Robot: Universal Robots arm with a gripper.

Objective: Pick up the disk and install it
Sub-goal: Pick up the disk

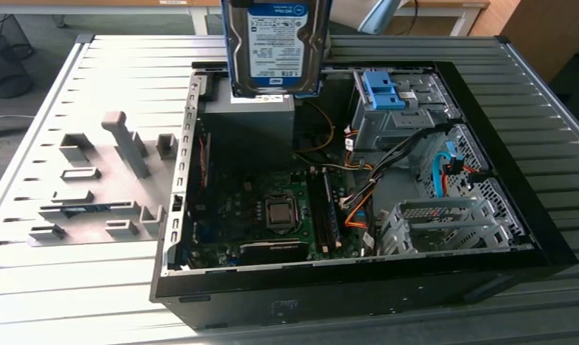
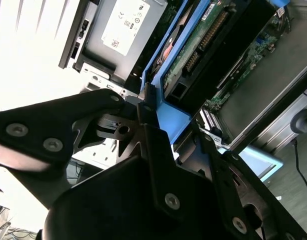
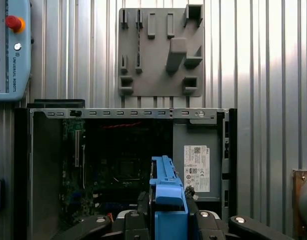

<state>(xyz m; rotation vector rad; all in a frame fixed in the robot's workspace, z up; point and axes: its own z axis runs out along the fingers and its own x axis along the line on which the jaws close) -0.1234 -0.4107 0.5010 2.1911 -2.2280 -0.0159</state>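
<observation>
The disk (image 1: pixel 273 47), silver with a white-and-blue label, hangs upright in the air over the far end of the open computer case (image 1: pixel 366 284) in the exterior view. In the second wrist view my gripper (image 2: pixel 146 107) is shut on the disk's blue rail (image 2: pixel 168 117), and the disk's green circuit board (image 2: pixel 203 35) faces the camera. In the first wrist view the blue-railed disk (image 3: pixel 166 192) stands edge-on between the black fingers (image 3: pixel 142 205), above the case interior.
Inside the case are the motherboard (image 1: pixel 270 212), a dark grey box with a white sticker (image 3: pixel 196 167), a drive cage with a blue latch (image 1: pixel 386 90), a metal bay (image 1: pixel 443 223) and loose cables (image 1: pixel 404 154). A grey fixture plate (image 1: pixel 98 187) lies beside the case.
</observation>
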